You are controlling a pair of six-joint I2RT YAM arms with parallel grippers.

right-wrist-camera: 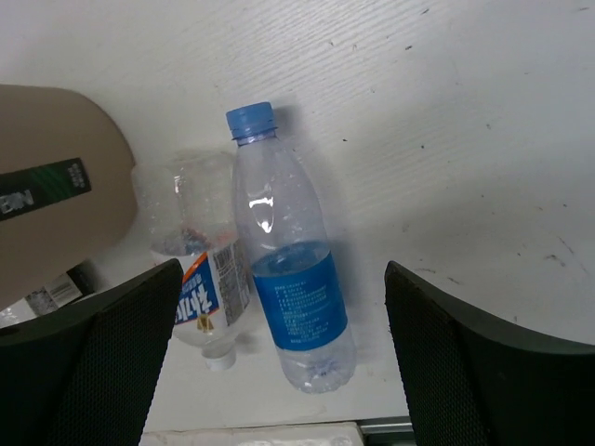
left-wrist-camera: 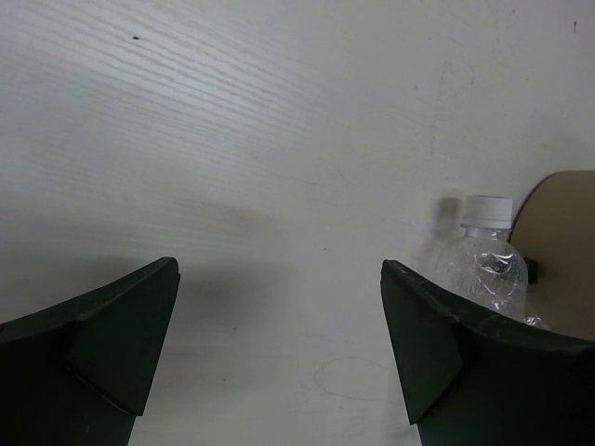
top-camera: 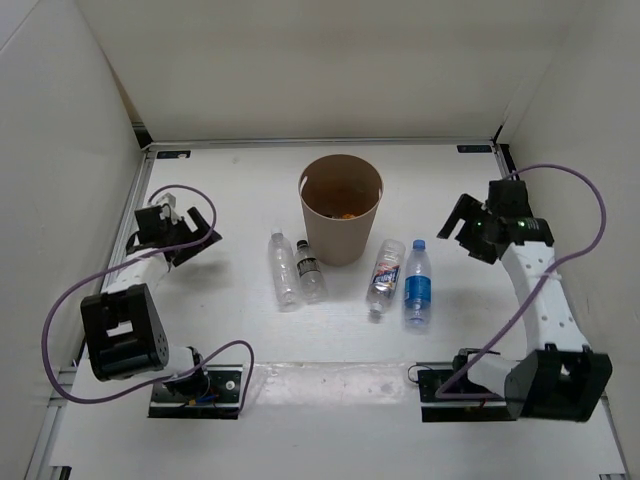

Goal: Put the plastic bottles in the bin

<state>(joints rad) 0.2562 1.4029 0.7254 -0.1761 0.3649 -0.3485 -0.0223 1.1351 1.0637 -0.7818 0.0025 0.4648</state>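
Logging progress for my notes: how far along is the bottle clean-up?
Done: nothing. The white-capped bottle, black-capped bottle, white-labelled bottle and blue-capped bottle all lie beside the bin. In hand: nothing; left pincer and right pincer are open, empty. Left: all four.

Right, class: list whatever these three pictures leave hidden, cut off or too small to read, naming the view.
Top external: orange bits inside the bin; too small to identify.
Left wrist: the white-capped bottle, lower body hidden behind the left gripper; the bin, cut off by the frame edge.
Right wrist: print on the blue-labelled bottle; too small to read.
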